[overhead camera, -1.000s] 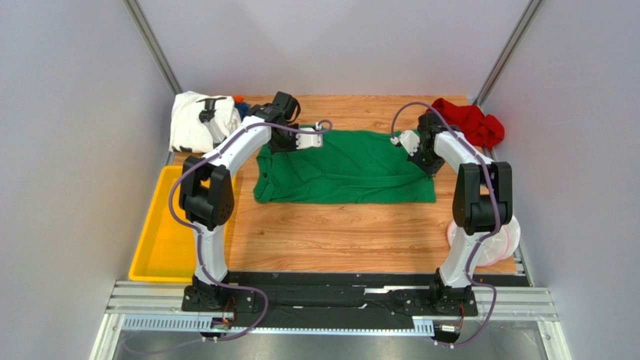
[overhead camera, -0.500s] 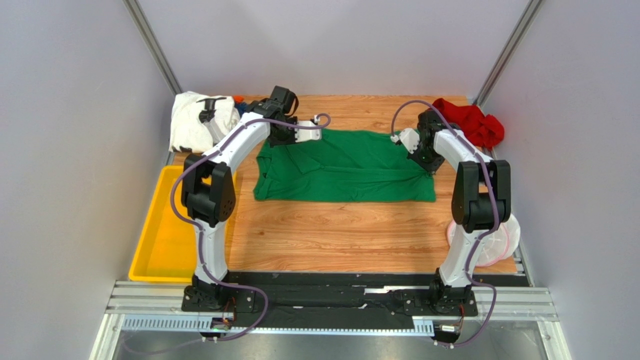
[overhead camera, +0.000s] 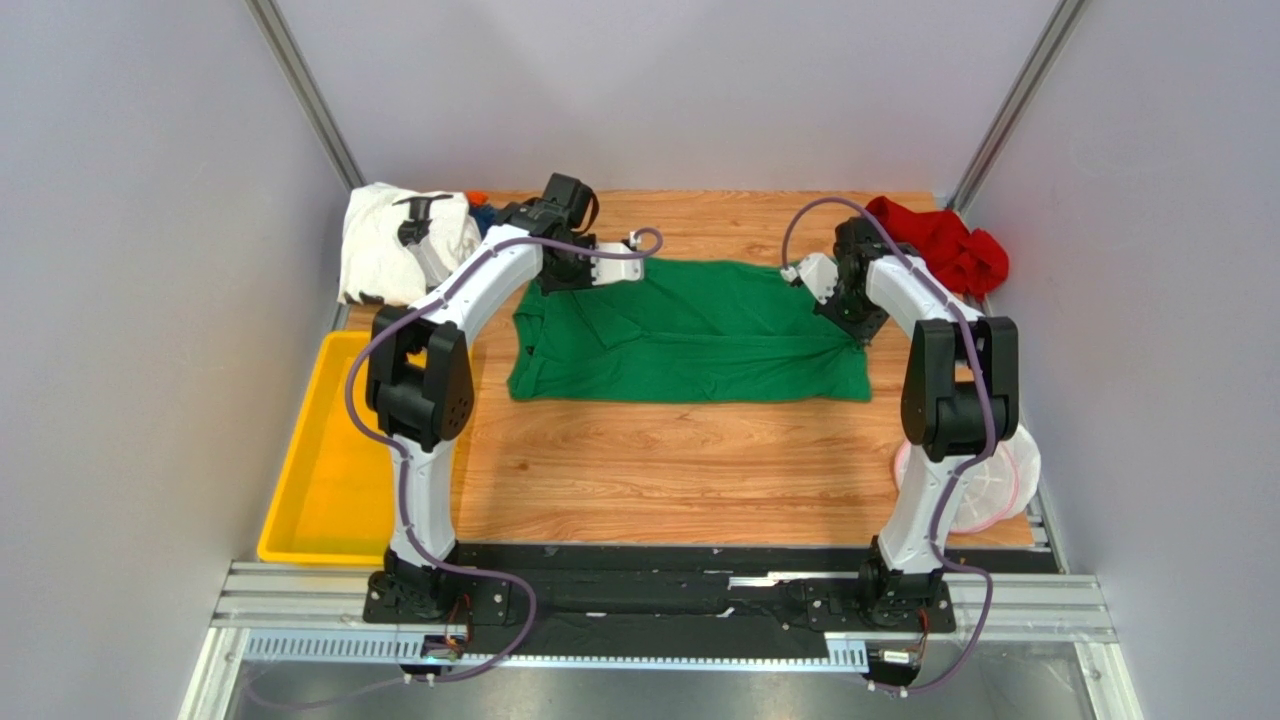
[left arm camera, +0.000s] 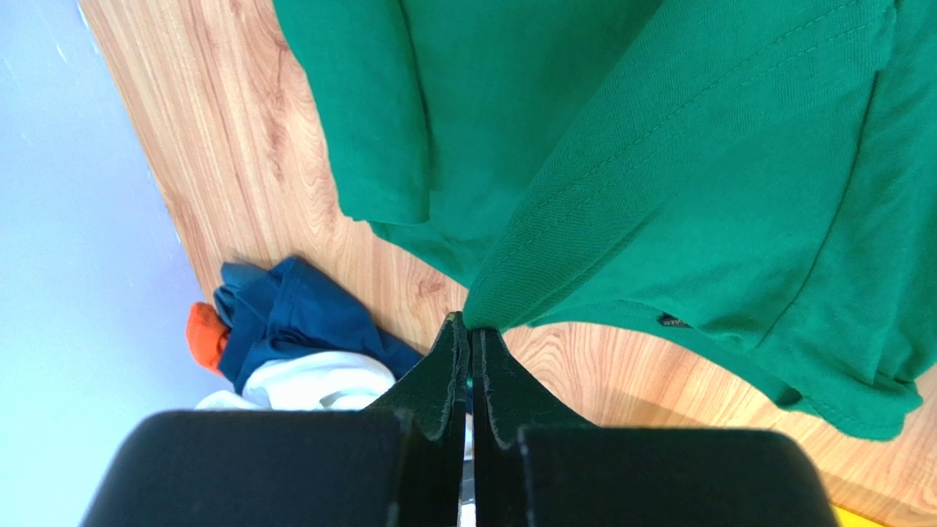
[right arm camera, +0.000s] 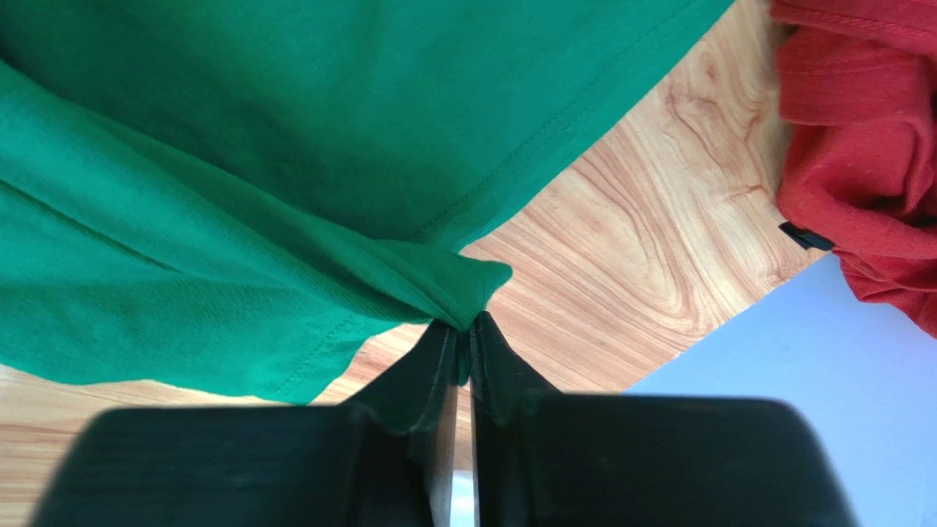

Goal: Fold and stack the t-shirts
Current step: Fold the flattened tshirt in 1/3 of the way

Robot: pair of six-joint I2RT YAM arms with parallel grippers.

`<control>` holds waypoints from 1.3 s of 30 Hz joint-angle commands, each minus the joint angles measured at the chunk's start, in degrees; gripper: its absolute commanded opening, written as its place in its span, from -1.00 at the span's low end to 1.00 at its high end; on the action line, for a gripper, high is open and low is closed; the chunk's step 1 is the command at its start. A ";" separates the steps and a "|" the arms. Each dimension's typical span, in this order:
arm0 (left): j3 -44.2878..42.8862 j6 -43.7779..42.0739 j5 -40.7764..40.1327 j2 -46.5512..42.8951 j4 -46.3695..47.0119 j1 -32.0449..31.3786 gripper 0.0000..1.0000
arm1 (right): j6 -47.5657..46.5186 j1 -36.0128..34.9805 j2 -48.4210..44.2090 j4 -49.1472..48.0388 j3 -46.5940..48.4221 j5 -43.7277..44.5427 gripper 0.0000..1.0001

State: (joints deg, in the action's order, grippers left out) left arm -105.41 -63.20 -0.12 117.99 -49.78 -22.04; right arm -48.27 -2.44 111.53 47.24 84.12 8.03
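Your left gripper (left arm camera: 470,324) has its two fingers pressed together with no gap between them, pinching the hem of the green t-shirt (overhead camera: 691,333) at the shirt's far left corner. In the left wrist view the cloth draws to a point right at the fingertips. Your right gripper (right arm camera: 462,321) is just starting to open on the shirt's right edge, where a bunched fold of green meets the fingertips. The rest of the shirt lies spread across the middle of the wooden table (overhead camera: 676,465), stretched between the two grippers along a fold across its middle. Its near edge lies flat on the wood, and one sleeve is folded over on the left side. The white t-shirt (overhead camera: 383,240) sits crumpled in the far left corner of the table, with the dark blue t-shirt (left arm camera: 291,324) touching it, just beside your left gripper. The red t-shirt (overhead camera: 939,240) is heaped in the far right corner, close to your right gripper but apart from the green cloth. The yellow tray (overhead camera: 308,480) lies at the left edge, and the mesh basket (overhead camera: 999,488) at the near right.
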 commanded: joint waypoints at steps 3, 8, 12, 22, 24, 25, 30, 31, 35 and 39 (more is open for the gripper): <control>1.17 -0.35 0.30 -0.22 2.49 0.25 -1.00 | 0.37 0.42 0.71 -0.83 1.49 1.63 -0.47; 3.01 0.09 -1.10 -0.66 3.46 0.16 -1.00 | 0.98 0.33 0.10 -1.98 0.00 1.81 -0.31; 5.99 -0.26 -2.95 -1.89 6.87 0.24 -0.99 | 1.42 0.41 -1.13 -2.33 -1.23 2.16 -0.25; 11.71 0.88 -7.61 -3.91 15.58 0.25 -0.69 | 3.62 0.24 -7.02 -3.38 -7.03 2.43 -0.21; 11.63 1.15 -8.31 -3.74 17.08 0.25 -0.66 | 4.06 0.24 -9.21 -3.56 -9.31 2.34 -0.21; 11.54 1.32 -8.93 -3.65 17.69 0.25 -0.65 | 4.24 0.24 -10.00 -3.56 -10.02 2.25 -0.21; 10.14 2.82 -10.34 -2.42 21.65 0.16 -0.63 | 4.94 -0.11 -13.96 -3.21 -14.67 1.72 -0.20; 9.70 3.08 -11.12 -1.81 22.26 0.16 -0.57 | 5.03 -0.29 -14.49 -3.21 -15.38 1.64 -0.20; 8.11 4.84 -12.53 -0.49 24.37 0.16 -0.10 | 5.47 -0.20 -15.99 -3.39 -17.14 1.55 -0.20; 9.42 5.72 -13.94 -1.18 27.63 0.16 0.05 | 5.99 -0.29 -16.87 -3.04 -17.85 1.02 -0.20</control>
State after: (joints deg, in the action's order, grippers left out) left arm -94.98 -59.64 -11.94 117.58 -27.35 -22.04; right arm -43.72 -2.44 97.49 45.06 66.70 9.74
